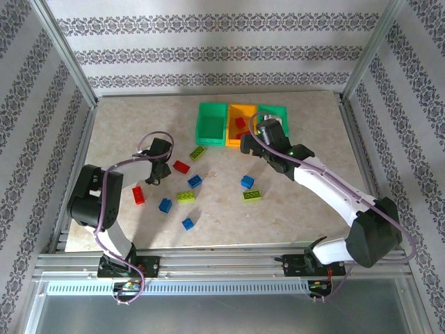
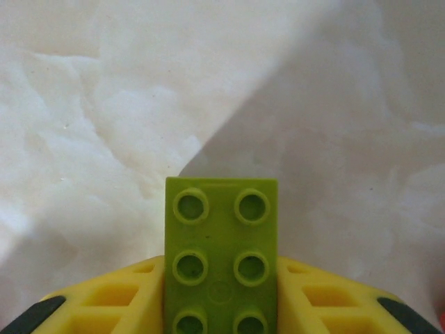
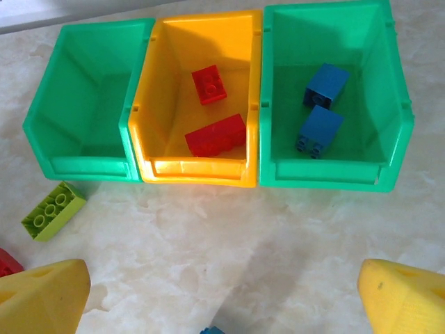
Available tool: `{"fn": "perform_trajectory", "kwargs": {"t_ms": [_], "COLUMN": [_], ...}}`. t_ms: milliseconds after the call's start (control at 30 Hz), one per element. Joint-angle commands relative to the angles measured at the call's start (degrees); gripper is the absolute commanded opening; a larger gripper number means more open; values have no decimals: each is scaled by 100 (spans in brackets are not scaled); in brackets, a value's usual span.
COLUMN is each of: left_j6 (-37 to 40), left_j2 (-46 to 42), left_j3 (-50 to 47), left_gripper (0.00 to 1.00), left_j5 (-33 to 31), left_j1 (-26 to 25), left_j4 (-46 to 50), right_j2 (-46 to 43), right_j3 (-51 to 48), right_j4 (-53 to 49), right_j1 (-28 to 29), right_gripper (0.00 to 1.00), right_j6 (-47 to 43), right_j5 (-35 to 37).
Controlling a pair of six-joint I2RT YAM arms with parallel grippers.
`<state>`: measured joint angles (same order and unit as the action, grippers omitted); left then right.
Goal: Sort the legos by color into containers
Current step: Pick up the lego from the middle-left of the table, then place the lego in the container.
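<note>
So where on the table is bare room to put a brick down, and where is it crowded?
Bare: the table left of the left green bin, up to the far edge, and the wide patch right of the right arm. That bin itself is empty. Crowded: the middle, where loose bricks lie between the left gripper and the rightmost blue brick.

The left arm folds inward, and the left gripper [image 2: 221, 289] has its jaws closed on a lime brick [image 2: 221, 236]. The right arm stretches forward, and the right gripper [image 3: 222, 296] has its jaws wide apart.
</note>
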<state>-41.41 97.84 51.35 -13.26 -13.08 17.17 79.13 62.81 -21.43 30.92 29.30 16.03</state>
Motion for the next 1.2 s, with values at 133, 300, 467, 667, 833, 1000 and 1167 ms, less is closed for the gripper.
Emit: {"fn": "perform_trajectory", "kwargs": {"t_ms": [133, 300, 467, 667, 833, 1000, 1167], "left_j6": [259, 470, 672, 1084, 1397, 1662, 1773], "left_j2": [-90, -492, -783, -435, 386, 1234, 1832], "left_j3": [-20, 22, 365, 1452, 2624, 3706, 4359], "left_gripper": [29, 24, 24, 24, 23, 22, 23], "left_j5": [120, 273, 475, 653, 836, 906, 1061], "left_j1": [121, 107, -82, -615, -954, -1110, -1177], "left_j4": [-3, -47, -86, -247, -196, 60, 140], "right_j2": [-438, -697, -1061, -1524, -1585, -1593, -1642], "right_j3": [-499, -857, -1198, -1523, -1530, -1508, -1482], "right_j4": [-65, -27, -54, -17, -157, -281, -267], "right_j1": [15, 11, 15, 26, 33, 83, 116], "right_gripper": [98, 98, 98, 98, 98, 98, 98], "right_j6": [445, 713, 991, 1362, 1437, 1527, 1572], "right_j5": [360, 532, 899, 1166, 1221, 1240, 1289]}}
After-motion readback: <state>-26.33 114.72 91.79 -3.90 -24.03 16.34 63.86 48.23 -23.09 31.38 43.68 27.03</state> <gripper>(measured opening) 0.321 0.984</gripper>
